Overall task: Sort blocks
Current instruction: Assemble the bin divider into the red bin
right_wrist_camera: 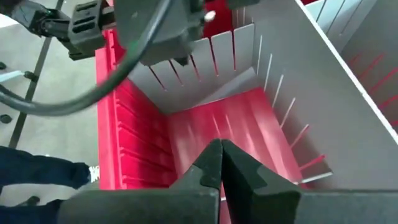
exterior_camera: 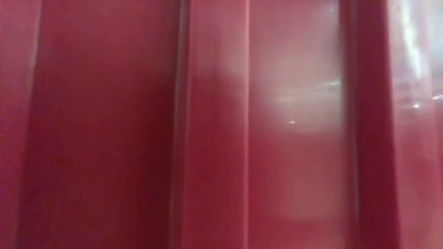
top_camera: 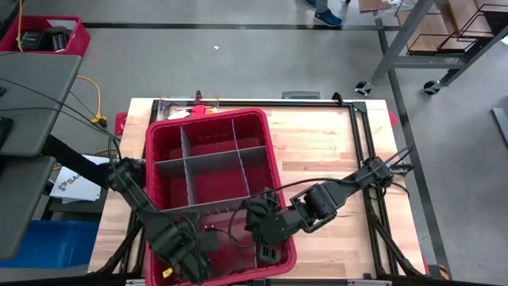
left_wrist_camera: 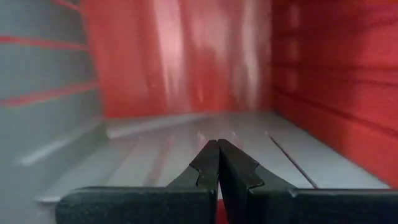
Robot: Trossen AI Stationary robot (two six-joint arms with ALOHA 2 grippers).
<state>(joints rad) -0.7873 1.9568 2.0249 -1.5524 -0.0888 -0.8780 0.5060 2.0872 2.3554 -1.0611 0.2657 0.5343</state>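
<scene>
At the lower centre of the left wrist view, the left pincer (left_wrist_camera: pixel 217 163) is seen fully closed, fingertips pressed together with nothing between them. It is positioned low inside a compartment, beside an upright grey divider in the red bin (left_wrist_camera: pixel 217 56). In the high view, the left pincer (top_camera: pixel 190 258) is located in the lower left compartment of the red bin (top_camera: pixel 208 119).

The right pincer (right_wrist_camera: pixel 221 163) is likewise closed and empty, held over a compartment bounded by slotted grey dividers (right_wrist_camera: pixel 323 81). In the high view, the right pincer (top_camera: pixel 266 238) is placed at the lower right compartment of the bin.

The bin rests on the wooden tabletop (top_camera: pixel 325 143). One small yellow tag (top_camera: pixel 167 272) is visible at the lower left edge of the bin, on the left arm. The low view is filled by a red bin wall (exterior_camera: pixel 221 124).
</scene>
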